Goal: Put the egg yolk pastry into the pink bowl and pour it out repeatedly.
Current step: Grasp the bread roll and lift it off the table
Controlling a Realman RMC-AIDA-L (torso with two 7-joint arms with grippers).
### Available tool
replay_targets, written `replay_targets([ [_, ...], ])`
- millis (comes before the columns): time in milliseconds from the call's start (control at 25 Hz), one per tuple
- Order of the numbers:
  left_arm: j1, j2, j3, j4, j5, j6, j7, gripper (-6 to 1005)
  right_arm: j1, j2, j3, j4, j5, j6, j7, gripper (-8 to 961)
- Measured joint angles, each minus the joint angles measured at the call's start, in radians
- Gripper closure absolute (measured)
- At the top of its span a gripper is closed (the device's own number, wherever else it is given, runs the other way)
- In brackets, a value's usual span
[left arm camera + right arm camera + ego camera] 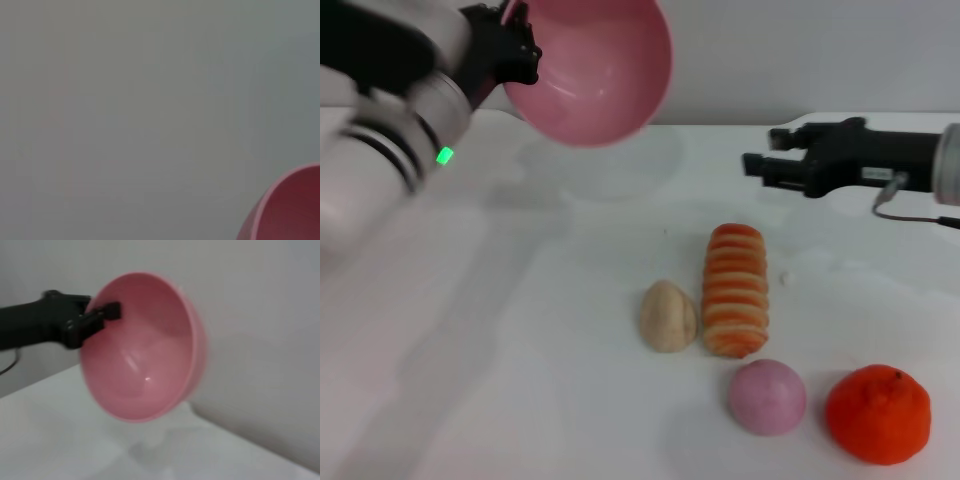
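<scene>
My left gripper (520,45) is shut on the rim of the pink bowl (595,70), holding it high above the table's far left, tipped on its side with its empty inside facing me. The right wrist view shows the same bowl (145,347) tilted and empty, with the left gripper (102,317) clamped on its rim. A slice of the bowl's edge (292,205) shows in the left wrist view. The egg yolk pastry (668,316) lies on the table near the middle, beside the striped roll. My right gripper (760,160) hovers at the far right, away from everything.
An orange-striped bread roll (735,290) lies just right of the pastry. In front of it sit a small pink ball (767,397) and an orange tangerine (878,414). The white table (500,330) ends at a grey wall behind.
</scene>
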Motion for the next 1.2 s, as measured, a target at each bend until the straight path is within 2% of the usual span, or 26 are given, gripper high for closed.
replay_targets([
  [80, -0.009, 0.003, -0.136, 0.006, -0.021, 0.240, -0.064, 1001, 0.009, -0.001, -0.031, 0.001, -0.001, 0.000, 0.002, 409],
  [160, -0.044, 0.010, -0.321, -0.013, 0.003, 0.521, -0.201, 1001, 0.023, -0.002, -0.060, 0.002, -0.003, -0.002, 0.004, 409],
  [320, -0.154, 0.037, -0.661, -0.068, 0.210, 1.042, -0.522, 1001, 0.063, -0.002, -0.094, 0.002, -0.030, -0.034, 0.058, 410],
  [400, -0.192, 0.053, -0.783, -0.062, 0.335, 1.254, -0.636, 1001, 0.095, -0.003, -0.106, 0.001, -0.086, -0.065, 0.126, 410],
  [480, -0.198, 0.056, -0.850, -0.012, 0.434, 1.381, -0.698, 1000, 0.130, -0.003, -0.122, 0.004, -0.153, -0.097, 0.184, 411],
  [680, -0.149, 0.044, -0.918, 0.163, 0.620, 1.515, -0.810, 1000, 0.168, 0.003, -0.231, 0.027, -0.194, -0.105, 0.233, 422],
  [800, -0.126, 0.035, -0.935, 0.227, 0.658, 1.564, -0.830, 1000, 0.186, 0.003, -0.290, 0.055, -0.198, -0.101, 0.266, 431],
  [1000, -0.107, 0.016, -0.943, 0.262, 0.664, 1.584, -0.829, 1000, 0.204, 0.004, -0.319, 0.108, -0.200, -0.094, 0.268, 445],
  [1200, -0.110, 0.014, -0.937, 0.263, 0.665, 1.588, -0.825, 1001, 0.202, 0.004, -0.334, 0.121, -0.226, -0.070, 0.287, 460],
])
